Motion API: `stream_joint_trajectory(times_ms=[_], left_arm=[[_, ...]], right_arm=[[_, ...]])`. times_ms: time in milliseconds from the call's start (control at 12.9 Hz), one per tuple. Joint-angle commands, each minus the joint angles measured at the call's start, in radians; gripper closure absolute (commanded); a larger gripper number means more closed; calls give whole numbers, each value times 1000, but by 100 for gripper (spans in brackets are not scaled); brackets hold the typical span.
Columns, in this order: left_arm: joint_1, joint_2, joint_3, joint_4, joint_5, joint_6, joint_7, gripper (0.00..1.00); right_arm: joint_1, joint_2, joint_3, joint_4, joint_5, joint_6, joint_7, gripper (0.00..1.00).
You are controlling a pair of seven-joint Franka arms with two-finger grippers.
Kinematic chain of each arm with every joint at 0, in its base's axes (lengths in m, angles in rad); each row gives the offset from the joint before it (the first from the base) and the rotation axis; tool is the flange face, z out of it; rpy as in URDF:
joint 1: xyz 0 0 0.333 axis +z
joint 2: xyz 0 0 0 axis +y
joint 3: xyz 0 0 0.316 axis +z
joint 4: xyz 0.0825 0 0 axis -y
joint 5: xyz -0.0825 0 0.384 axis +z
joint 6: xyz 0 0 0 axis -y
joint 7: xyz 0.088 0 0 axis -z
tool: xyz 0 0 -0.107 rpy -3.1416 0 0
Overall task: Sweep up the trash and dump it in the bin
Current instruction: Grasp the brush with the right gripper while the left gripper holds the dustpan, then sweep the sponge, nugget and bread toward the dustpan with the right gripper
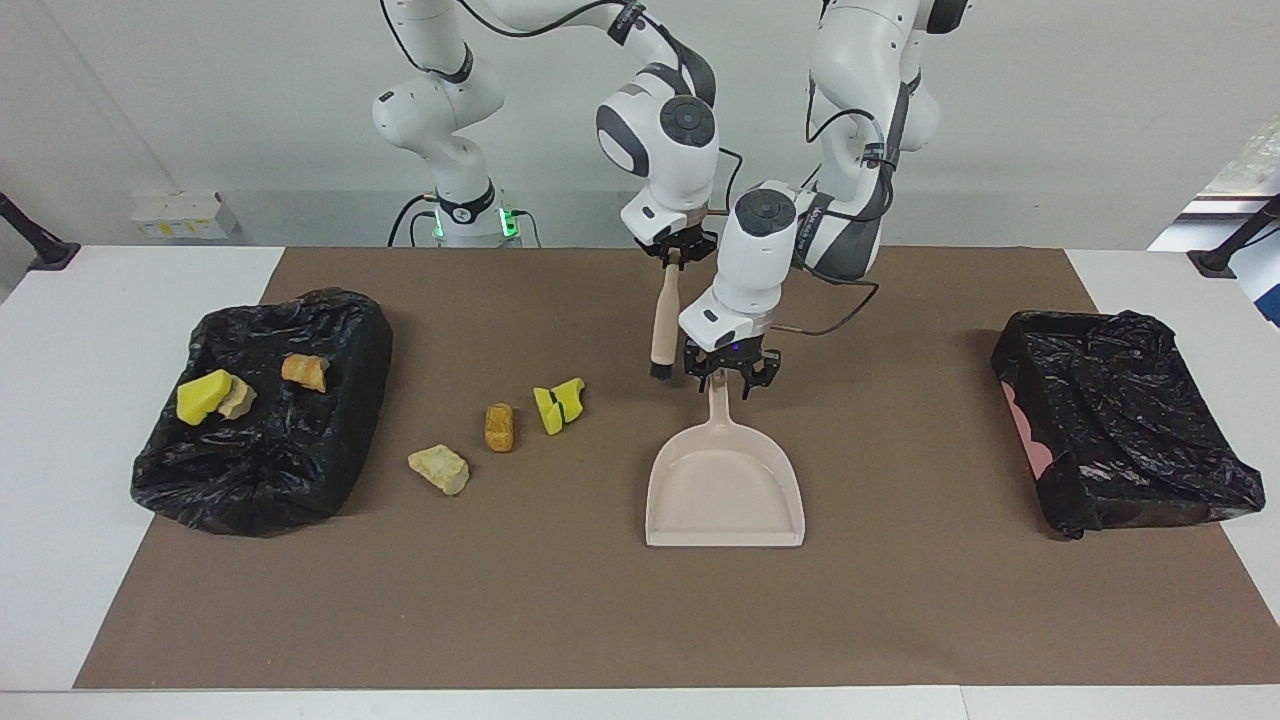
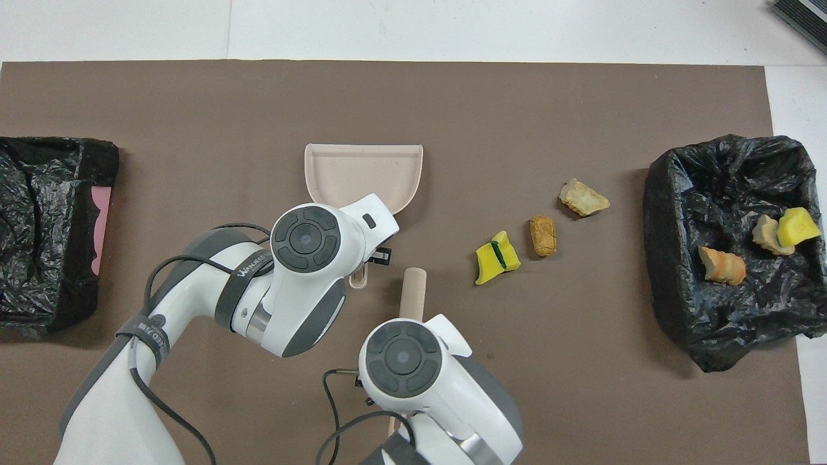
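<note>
Three trash chunks lie on the brown mat: yellow (image 1: 559, 405) (image 2: 496, 258), orange-brown (image 1: 499, 427) (image 2: 543, 235) and pale beige (image 1: 439, 469) (image 2: 583, 197). Three more, yellow (image 1: 203, 396), beige (image 1: 238, 398) and orange (image 1: 305, 371), lie in the black-bagged bin (image 1: 250, 480) (image 2: 711, 323) at the right arm's end. The beige dustpan (image 1: 724, 490) (image 2: 362, 174) lies flat mid-mat. My left gripper (image 1: 731, 380) is open just over its handle. My right gripper (image 1: 678, 255) is shut on a wooden brush (image 1: 663, 325) (image 2: 412, 290), held roughly level beside the dustpan handle.
A second bin (image 1: 1120, 420) (image 2: 45, 245), pink with a black bag, stands at the left arm's end of the mat. White table (image 1: 60, 420) surrounds the mat. In the overhead view both arms' hands cover their fingers.
</note>
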Motion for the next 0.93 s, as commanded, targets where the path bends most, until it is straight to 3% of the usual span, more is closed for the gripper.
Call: stream_joint_trajectory(times_ms=[0,155,311,543,854], left_arm=[[-3,-32,9,-40,-14,13,0,65],[5,-26,9,-30,-14,21,8,79],[31,-20,12,-13,-13,16,55,99],[81,-37,16,27,-1,-40,195,100],[115,-112,22,43,0,-235,513,100]], right_arm=[[-105,-48,5,-6,-39,-60,-90,100],[-217,-46,10,26,-67,-109,-190,100],[-286,-29,8,39,-151,-127,-285,100],[-393,-9,8,43,-252,-131,-426,100],[-537,18,10,51,-431,-110,-611,100]])
